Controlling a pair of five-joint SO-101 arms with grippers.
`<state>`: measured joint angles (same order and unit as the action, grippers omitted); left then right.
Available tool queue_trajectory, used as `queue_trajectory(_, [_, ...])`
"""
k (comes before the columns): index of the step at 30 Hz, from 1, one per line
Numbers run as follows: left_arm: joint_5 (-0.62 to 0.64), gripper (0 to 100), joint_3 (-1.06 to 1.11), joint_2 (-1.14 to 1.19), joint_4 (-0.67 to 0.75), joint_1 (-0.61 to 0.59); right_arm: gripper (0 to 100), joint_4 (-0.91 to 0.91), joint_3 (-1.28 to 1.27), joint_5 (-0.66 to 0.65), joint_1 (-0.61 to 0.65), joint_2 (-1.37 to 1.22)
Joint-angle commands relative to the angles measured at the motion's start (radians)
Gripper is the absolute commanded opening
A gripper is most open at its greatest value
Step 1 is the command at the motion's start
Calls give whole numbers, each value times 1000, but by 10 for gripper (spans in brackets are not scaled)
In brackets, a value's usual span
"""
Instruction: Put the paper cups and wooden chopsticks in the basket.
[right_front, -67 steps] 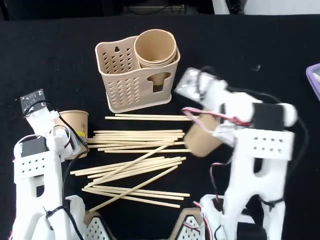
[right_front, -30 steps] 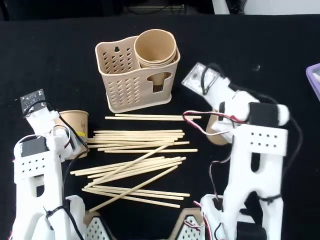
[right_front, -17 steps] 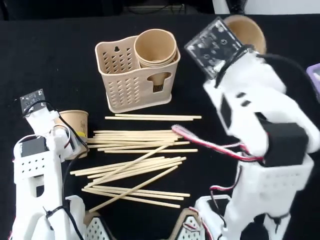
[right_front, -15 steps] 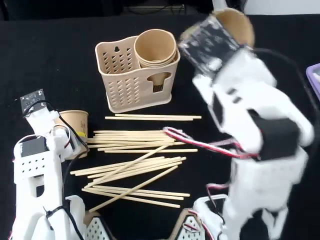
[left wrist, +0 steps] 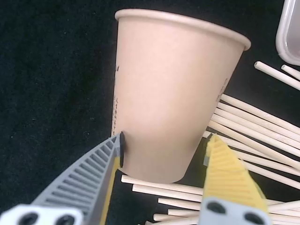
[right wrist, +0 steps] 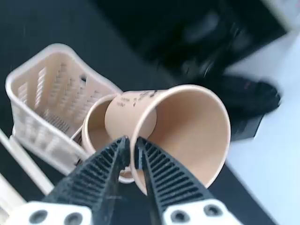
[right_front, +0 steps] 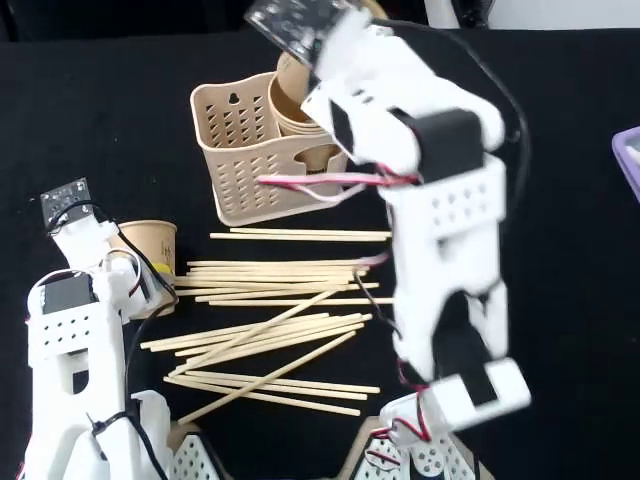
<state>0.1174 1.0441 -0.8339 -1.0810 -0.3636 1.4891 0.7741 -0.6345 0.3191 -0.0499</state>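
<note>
One paper cup [right wrist: 187, 126] hangs in the air, tipped on its side. The right claw [right wrist: 130, 143] is clenched on its rim, one finger inside the mouth and the other outside. The cup's base points toward the stack of cups [right wrist: 96, 133] sitting in the basket [right wrist: 37, 89]. Seen from the right wrist, it hangs just over that stack, and whether the two touch cannot be told.

In the high view the basket stands at the far middle of the table [right_front: 100, 100], with the stack in its right compartment. The right arm [right_front: 440, 170] stretches from the near edge up over it.

A second cup [right_front: 150, 245] rests at the left side of the table, well apart from the basket. The left claw [left wrist: 165, 149] is set around its lower part. Whether it is grasping the cup or only bracketing it cannot be told.

The chopsticks [right_front: 270, 310] lie loose on the black cloth between the two arms, on the near side of the basket. Most run left to right in a rough bundle, and a few lie slanted across the others. Their left ends come right up beside the second cup.

The edge of a purple container [right_front: 630, 150] shows at the table's far right.
</note>
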Motion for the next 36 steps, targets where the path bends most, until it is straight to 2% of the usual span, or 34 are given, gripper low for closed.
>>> queue_trajectory(1, [2, 288, -8, -11, 12, -1, 10, 110, 185, -5, 11, -122])
queue_trajectory(6, [2, 288, -8, -11, 12, -1, 11, 253, 366, -54, 34, -199])
queue_trajectory(11, [2, 288, -8, -11, 12, -1, 18, 270, 398, -49, 37, -229])
queue_trajectory(13, [2, 288, -7, -11, 12, -1, 74, 270, 397, -38, 38, -232])
queue_trajectory(16, [2, 288, -7, -11, 12, -1, 218, 270, 407, 35, 40, -223])
queue_trajectory(18, [2, 288, -7, -11, 12, -1, 258, 270, 433, 46, 46, -213])
queue_trajectory(21, [2, 288, -7, -11, 12, -1, 230, 272, 486, 58, 71, -179])
queue_trajectory(26, [2, 288, -5, -11, 12, -1, 136, 276, 535, 213, 71, -33])
queue_trajectory(31, [2, 288, -12, -11, 12, 1, 106, 278, 349, 265, -18, 177])
queue_trajectory(36, [2, 288, -64, -12, -21, -1, 165, 276, -124, 281, -72, 476])
